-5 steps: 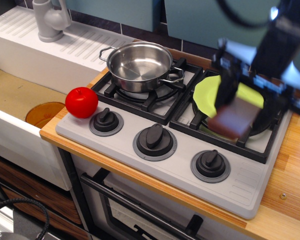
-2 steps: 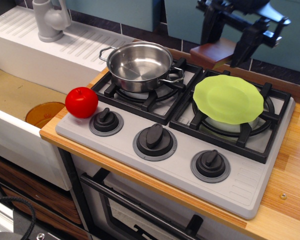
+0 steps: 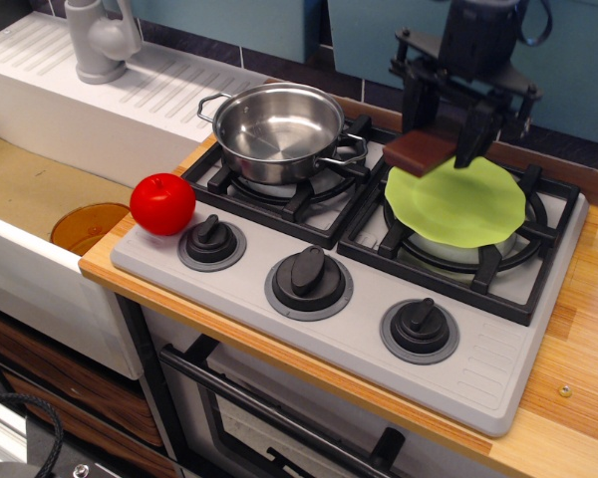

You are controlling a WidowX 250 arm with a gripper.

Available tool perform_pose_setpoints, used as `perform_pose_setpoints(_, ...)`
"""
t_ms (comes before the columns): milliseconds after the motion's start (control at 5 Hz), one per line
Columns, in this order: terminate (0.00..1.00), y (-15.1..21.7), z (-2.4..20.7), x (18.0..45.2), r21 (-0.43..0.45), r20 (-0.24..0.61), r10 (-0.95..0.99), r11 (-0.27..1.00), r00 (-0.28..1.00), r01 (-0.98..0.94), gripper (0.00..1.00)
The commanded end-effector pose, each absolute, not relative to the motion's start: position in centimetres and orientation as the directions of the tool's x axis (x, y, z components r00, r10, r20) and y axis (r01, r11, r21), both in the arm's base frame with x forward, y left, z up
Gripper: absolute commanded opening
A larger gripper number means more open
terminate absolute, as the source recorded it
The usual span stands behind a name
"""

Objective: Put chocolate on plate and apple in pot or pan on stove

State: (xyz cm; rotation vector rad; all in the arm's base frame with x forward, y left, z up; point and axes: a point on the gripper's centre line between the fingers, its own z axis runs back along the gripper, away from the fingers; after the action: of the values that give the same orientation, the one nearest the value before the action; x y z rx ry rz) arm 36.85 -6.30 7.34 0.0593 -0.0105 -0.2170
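Lowered since the earlier frame, the black gripper (image 3: 441,139) now hangs nearly upright over the far-left rim of the thin lime-green plate (image 3: 463,204) on the grey stove's (image 3: 354,334) right grate. Its fingers (image 3: 475,134) clamp the flat reddish-brown chocolate block (image 3: 419,152). Released here, the block may overhang the rim, tip the plate or slide onto the grate.

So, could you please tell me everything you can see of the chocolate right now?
The chocolate is a flat, smooth, reddish-brown rectangular block. It is held roughly level between the dark fingers of the gripper, above the back left edge of the green plate on the stove's right burner. Whether it touches the plate cannot be told.
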Motion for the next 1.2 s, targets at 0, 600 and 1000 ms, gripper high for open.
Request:
perform_pose_setpoints(0,0.00,-7.3,6.2,38.1,0.071,0.082,-0.203,0.978,0.976,0.197,1.00)
perform_pose_setpoints(600,0.00,-7.9,10.5,36.1,0.103,0.014,-0.180,0.979,0.984,0.177,1.00)
perform_pose_setpoints(1000,0.00,-7.0,14.2,35.1,0.144,-0.016,-0.210,0.967,0.978,0.210,1.00)
